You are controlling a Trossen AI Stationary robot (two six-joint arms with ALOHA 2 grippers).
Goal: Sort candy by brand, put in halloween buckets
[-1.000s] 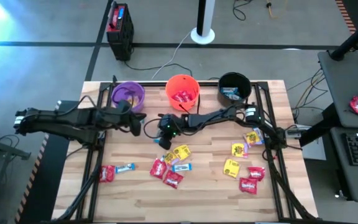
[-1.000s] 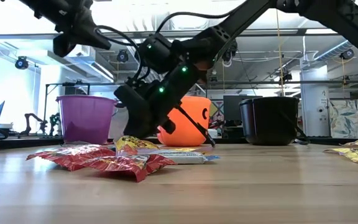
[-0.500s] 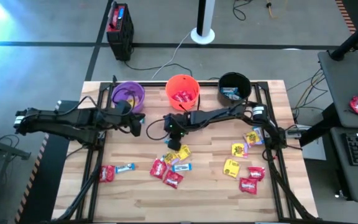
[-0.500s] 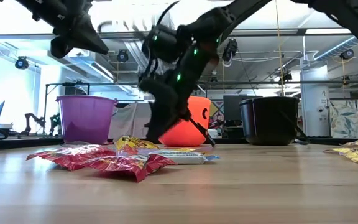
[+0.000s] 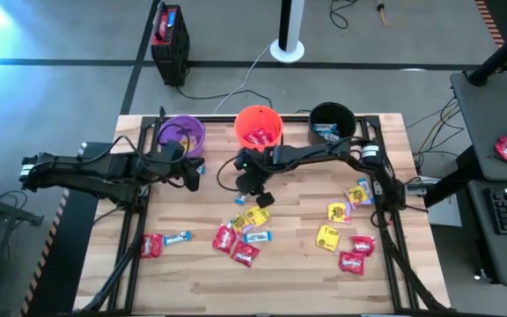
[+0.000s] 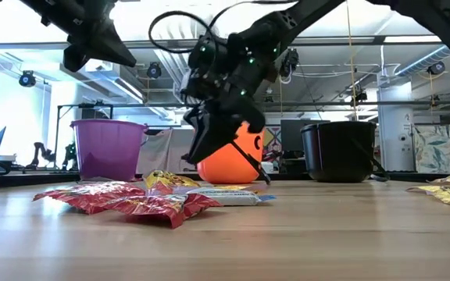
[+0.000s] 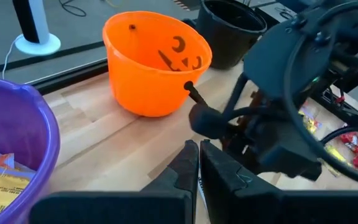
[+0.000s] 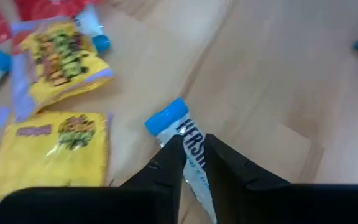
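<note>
Three halloween buckets stand in a row at the table's far edge: purple (image 5: 181, 135), orange (image 5: 259, 129) and black (image 5: 332, 121). Each has candy inside. Red, yellow and blue-and-white candy packets lie flat on the table in a middle cluster (image 5: 245, 233), a right one (image 5: 346, 231) and a left one (image 5: 161, 243). My right gripper (image 5: 262, 195) hangs in front of the orange bucket, above the middle cluster, nearly shut on nothing, over a blue-and-white packet (image 8: 188, 149). My left gripper (image 5: 194, 176) is shut, holds nothing and hovers near the purple bucket. The blue-and-white packet lies beneath my right gripper's two fingers (image 8: 173, 155), which slant down from above. The packet's blue end (image 8: 166, 116) sticks out past the fingertips. The packet lies on the table.
Bare wood lies between the buckets and the candy clusters and along the near edge (image 5: 262, 295). A black frame rail (image 5: 135, 220) runs along each side of the table. The orange bucket's thin black handle (image 6: 248, 164) hangs down at its front.
My right gripper has risen off the table beside the middle cluster and gone to the right, rolling its wrist as it went. The blue-and-white packet has stayed on the table.
</note>
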